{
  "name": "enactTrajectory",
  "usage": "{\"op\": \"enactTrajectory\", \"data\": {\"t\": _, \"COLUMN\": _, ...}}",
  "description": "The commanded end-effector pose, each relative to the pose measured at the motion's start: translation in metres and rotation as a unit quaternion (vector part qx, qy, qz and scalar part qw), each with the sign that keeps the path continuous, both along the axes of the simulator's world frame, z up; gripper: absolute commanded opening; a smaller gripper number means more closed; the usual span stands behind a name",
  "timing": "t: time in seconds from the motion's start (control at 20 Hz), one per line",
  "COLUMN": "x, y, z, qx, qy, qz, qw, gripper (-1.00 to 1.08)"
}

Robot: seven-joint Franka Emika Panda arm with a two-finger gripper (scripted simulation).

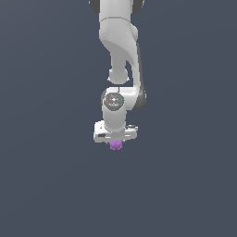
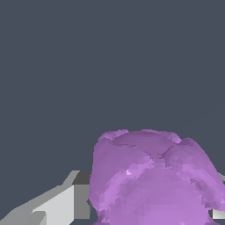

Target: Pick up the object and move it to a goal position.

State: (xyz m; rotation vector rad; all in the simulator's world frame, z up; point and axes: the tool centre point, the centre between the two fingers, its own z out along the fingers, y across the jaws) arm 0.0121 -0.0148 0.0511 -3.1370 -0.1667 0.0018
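Note:
The object is a small lumpy purple blob, seen right under the white gripper in the middle of the exterior view. In the wrist view the purple object fills the space between the gripper's fingers. One grey-white finger presses against one side of it. Only a sliver of the other finger shows at its far side. The gripper is shut on the object. In the exterior view the fingertips are mostly hidden behind the hand and the blob.
The white arm reaches down from the top of the exterior view. A plain dark grey-blue surface lies all around. No other object shows in either view.

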Motion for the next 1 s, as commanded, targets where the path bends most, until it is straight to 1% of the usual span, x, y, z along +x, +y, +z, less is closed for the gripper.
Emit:
{"op": "enactTrajectory", "data": {"t": 0.0, "x": -0.005, "y": -0.002, "z": 0.009, "qx": 0.0, "qy": -0.001, "qz": 0.0, "qw": 1.0, "gripper": -1.0}}
{"op": "enactTrajectory", "data": {"t": 0.5, "x": -0.032, "y": -0.01, "z": 0.059, "qx": 0.0, "qy": -0.001, "qz": 0.0, "qw": 1.0, "gripper": -1.0}}
{"op": "enactTrajectory", "data": {"t": 0.7, "x": -0.038, "y": -0.012, "z": 0.071, "qx": 0.0, "qy": -0.001, "qz": 0.0, "qw": 1.0, "gripper": -1.0}}
{"op": "enactTrajectory", "data": {"t": 0.95, "x": -0.04, "y": -0.013, "z": 0.076, "qx": 0.0, "qy": -0.001, "qz": 0.0, "qw": 1.0, "gripper": -1.0}}
